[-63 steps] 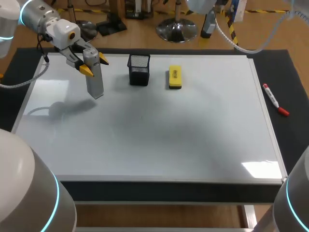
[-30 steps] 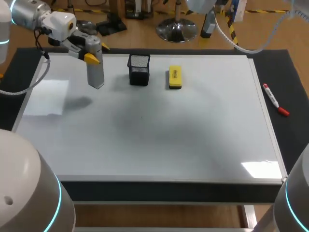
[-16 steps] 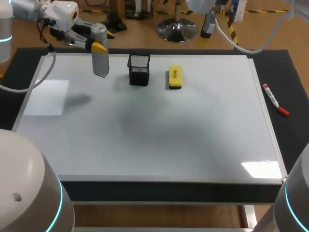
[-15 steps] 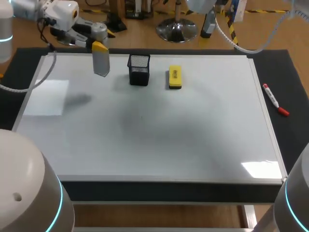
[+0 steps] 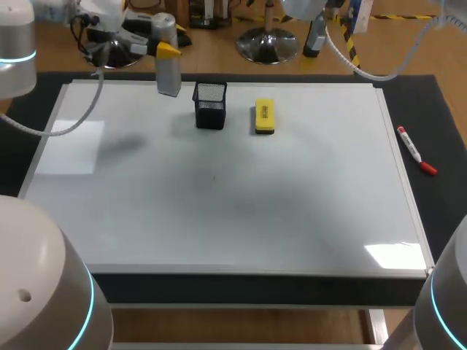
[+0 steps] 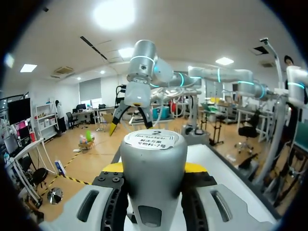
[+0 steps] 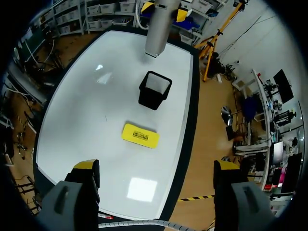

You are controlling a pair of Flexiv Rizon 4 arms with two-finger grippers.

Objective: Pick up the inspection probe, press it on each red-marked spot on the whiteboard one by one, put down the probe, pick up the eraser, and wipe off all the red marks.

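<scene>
My left gripper [image 5: 162,49] hangs over the whiteboard's [image 5: 241,204] far left edge, shut on the grey inspection probe [image 5: 167,73], which points down just left of the black mesh cup [image 5: 210,105]. In the left wrist view the probe's round cap [image 6: 152,159] fills the gap between the fingers of the left gripper [image 6: 153,169]. The yellow eraser [image 5: 264,117] lies right of the cup. High above the board, my right gripper [image 7: 156,166] is open and looks down on the eraser [image 7: 140,135], the cup [image 7: 154,90] and the probe [image 7: 158,29]. I see no red marks on the board.
A red-capped marker [image 5: 416,149] lies on the black mat [image 5: 438,109] off the board's right edge. The cup and eraser stand close together near the far edge.
My left arm has carried the probe up, toward the far edge and to the right, closer to the mesh cup. The right gripper has stayed put.
</scene>
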